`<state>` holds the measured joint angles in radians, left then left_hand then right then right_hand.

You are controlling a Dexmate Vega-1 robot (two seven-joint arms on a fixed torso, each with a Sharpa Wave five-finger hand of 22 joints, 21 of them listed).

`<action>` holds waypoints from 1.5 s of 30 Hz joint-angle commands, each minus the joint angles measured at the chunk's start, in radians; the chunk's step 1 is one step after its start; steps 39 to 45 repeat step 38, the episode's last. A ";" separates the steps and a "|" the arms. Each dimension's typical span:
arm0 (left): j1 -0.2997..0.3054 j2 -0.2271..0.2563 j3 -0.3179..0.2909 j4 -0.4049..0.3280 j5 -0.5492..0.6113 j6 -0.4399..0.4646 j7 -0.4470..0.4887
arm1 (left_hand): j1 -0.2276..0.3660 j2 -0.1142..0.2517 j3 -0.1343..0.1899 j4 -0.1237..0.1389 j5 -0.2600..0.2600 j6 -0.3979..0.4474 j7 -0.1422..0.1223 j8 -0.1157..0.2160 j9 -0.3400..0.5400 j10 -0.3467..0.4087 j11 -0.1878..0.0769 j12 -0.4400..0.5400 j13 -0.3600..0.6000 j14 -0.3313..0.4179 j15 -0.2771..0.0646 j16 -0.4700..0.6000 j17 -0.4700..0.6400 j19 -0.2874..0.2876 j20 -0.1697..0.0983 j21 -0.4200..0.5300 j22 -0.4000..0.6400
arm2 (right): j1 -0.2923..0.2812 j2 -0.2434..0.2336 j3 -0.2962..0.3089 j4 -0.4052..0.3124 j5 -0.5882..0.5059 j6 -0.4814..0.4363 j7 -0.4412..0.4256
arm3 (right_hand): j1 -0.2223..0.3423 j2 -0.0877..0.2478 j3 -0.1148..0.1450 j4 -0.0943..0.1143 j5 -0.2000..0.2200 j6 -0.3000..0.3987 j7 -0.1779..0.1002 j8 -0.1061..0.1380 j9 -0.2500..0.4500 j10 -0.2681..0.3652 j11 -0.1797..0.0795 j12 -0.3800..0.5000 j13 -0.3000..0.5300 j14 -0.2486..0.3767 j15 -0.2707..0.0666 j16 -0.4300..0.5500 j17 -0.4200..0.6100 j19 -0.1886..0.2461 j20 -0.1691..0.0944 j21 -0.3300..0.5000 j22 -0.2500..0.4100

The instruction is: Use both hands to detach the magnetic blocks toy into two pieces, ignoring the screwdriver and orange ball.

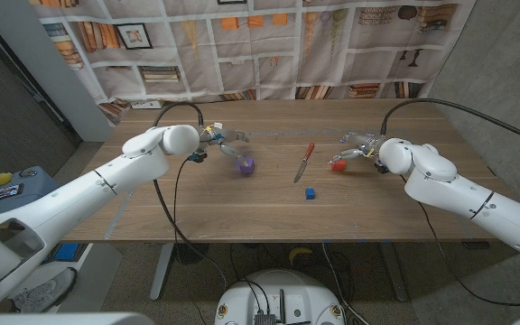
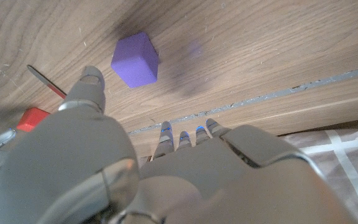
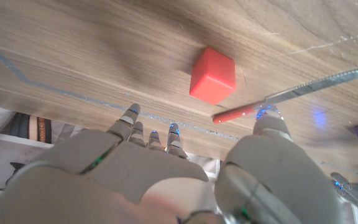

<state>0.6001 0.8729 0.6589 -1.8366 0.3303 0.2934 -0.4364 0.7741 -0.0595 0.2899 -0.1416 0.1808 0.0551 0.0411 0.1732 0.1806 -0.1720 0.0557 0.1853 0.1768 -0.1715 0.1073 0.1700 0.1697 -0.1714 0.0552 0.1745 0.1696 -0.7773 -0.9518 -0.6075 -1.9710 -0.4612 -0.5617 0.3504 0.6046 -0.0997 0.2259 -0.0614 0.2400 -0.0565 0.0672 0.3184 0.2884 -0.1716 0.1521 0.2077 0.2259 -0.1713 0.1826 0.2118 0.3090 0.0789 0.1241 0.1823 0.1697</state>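
Note:
The blocks lie apart on the wooden table (image 1: 242, 212). A purple cube (image 1: 245, 164) (image 2: 135, 59) sits just in front of my left hand (image 1: 219, 140) (image 2: 104, 168), whose fingers are spread and hold nothing. A red cube (image 1: 338, 165) (image 3: 213, 76) lies on the table close in front of my right hand (image 1: 359, 144) (image 3: 185, 174), which also hovers with its fingers apart and empty. A small blue cube (image 1: 310, 193) lies by itself nearer the front edge. Neither hand touches a cube.
A red-handled knife (image 1: 304, 162) (image 3: 291, 96) lies between the purple and red cubes, pointing front to back. A printed bookshelf backdrop (image 1: 269, 45) hangs behind the table's far edge. Cables (image 1: 179, 181) run from both arms.

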 commanded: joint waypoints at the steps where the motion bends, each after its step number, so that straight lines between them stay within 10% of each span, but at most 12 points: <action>1: 0.068 0.013 -0.086 0.025 -0.192 -0.031 0.120 | -0.026 0.006 0.001 0.010 0.000 -0.004 -0.005 0.002 -0.001 -0.076 -0.005 0.012 0.001 -0.178 -0.008 0.011 0.003 -0.092 -0.014 0.012 0.003 | -0.093 -0.008 0.115 0.017 0.236 0.093 -0.200 | -0.030 0.001 -0.006 0.005 0.006 -0.013 -0.001 -0.011 -0.005 -0.034 -0.001 0.014 0.000 -0.039 -0.007 0.008 0.004 0.012 -0.008 0.009 0.003; 20: 0.149 -0.016 -0.154 0.147 -0.376 -0.190 0.335 | -0.086 0.039 -0.003 0.031 0.005 0.005 -0.028 0.008 -0.002 -0.060 -0.023 0.014 0.000 -0.146 -0.031 0.017 0.002 -0.057 -0.035 0.022 0.002 | -0.170 0.088 0.203 0.152 0.498 0.331 -0.469 | -0.101 0.034 -0.023 0.024 -0.002 0.051 -0.070 -0.042 -0.068 0.055 -0.081 0.031 -0.021 0.016 -0.072 0.026 -0.006 0.064 -0.064 0.019 0.000; 25: 0.171 -0.055 -0.167 0.186 -0.422 -0.234 0.393 | -0.115 0.056 -0.004 0.039 0.005 0.002 -0.068 0.008 -0.003 -0.066 -0.050 0.010 -0.001 -0.140 -0.042 0.014 0.001 -0.051 -0.041 0.021 0.002 | -0.170 0.097 0.210 0.186 0.551 0.374 -0.477 | -0.114 0.042 -0.026 0.024 -0.010 0.050 -0.087 -0.059 -0.084 0.079 -0.103 0.031 -0.029 0.030 -0.096 0.026 -0.013 0.076 -0.077 0.018 -0.001; 45: 0.209 -0.162 -0.194 0.315 -0.550 -0.398 0.482 | -0.167 0.101 -0.001 0.050 0.000 0.029 -0.074 0.013 -0.005 -0.031 -0.082 0.018 -0.003 -0.093 -0.075 0.020 0.000 0.008 -0.073 0.032 0.001 | -0.207 0.147 0.256 0.262 0.706 0.501 -0.521 | -0.144 0.063 -0.032 0.029 -0.027 0.079 -0.109 -0.079 -0.105 0.133 -0.128 0.029 -0.041 0.068 -0.141 0.030 -0.033 0.099 -0.114 0.018 -0.002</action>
